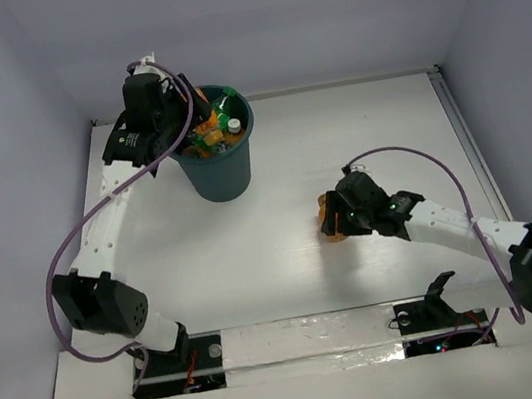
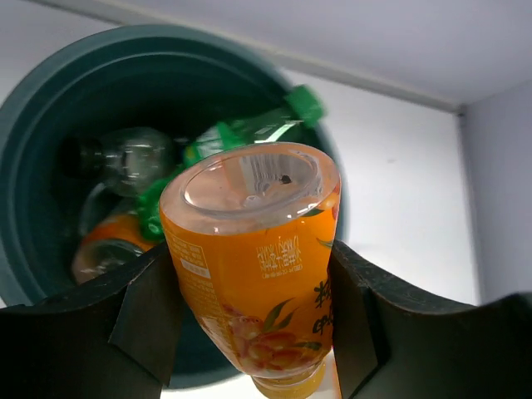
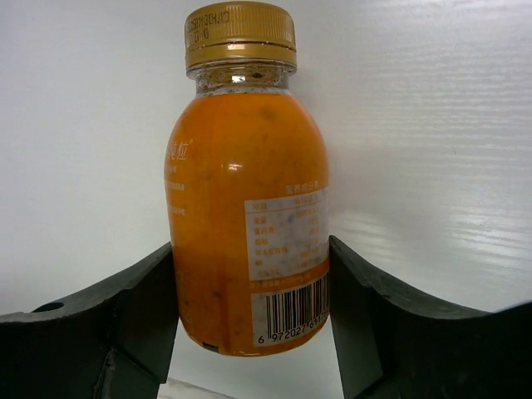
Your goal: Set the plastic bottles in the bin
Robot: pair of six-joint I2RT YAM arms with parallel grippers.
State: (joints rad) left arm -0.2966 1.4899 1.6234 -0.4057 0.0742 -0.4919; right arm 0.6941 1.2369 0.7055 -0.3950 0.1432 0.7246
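The dark teal bin [image 1: 225,178] stands at the back left of the table. Over its mouth my left gripper [image 2: 249,324] is shut on an orange bottle [image 2: 258,266], whose clear base points back at the wrist camera and whose cap points away from it. Inside the bin lie a green bottle [image 2: 249,129], a clear bottle [image 2: 133,158] and another orange bottle [image 2: 108,241]. Right of centre on the table, my right gripper [image 1: 342,218] has its fingers against both sides of a gold-capped orange bottle [image 3: 241,208], near the bottle's base.
White enclosure walls close in the table at the back and sides. A raised rail [image 1: 459,128] runs along the right edge. The left arm's purple cable [image 1: 80,239] loops out over the table's left side.
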